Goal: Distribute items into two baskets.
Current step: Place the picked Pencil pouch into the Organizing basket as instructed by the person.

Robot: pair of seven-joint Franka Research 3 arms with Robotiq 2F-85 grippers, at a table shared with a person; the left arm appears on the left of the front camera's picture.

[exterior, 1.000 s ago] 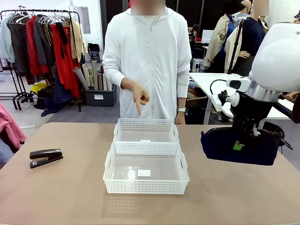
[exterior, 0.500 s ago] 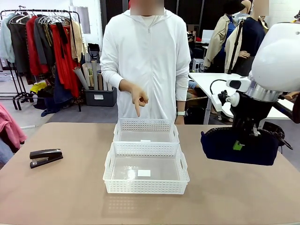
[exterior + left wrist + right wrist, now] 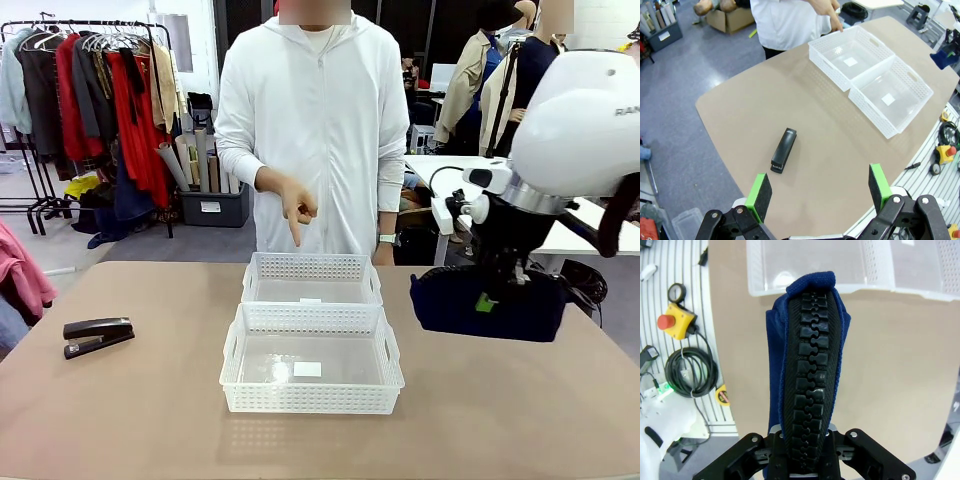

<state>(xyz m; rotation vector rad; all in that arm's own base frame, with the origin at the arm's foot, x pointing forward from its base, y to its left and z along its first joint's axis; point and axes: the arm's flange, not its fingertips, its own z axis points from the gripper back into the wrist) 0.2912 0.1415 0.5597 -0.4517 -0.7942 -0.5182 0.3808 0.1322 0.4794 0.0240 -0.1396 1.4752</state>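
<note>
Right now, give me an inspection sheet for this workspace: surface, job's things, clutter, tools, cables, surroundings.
surface: brown table, bare apart from the job's things.
job's things: near basket and far basket, both holding nothing; navy pouch in the air to their right; stapler lying at the table's left.
clutter: nothing seen.
tools: right tool shut on the pouch; left tool open, above the table.
cables: coiled black cable beside a red stop button, off the table's edge.
surroundings: person at the far side, hand pointing down at the far basket; clothes rack behind.
</note>
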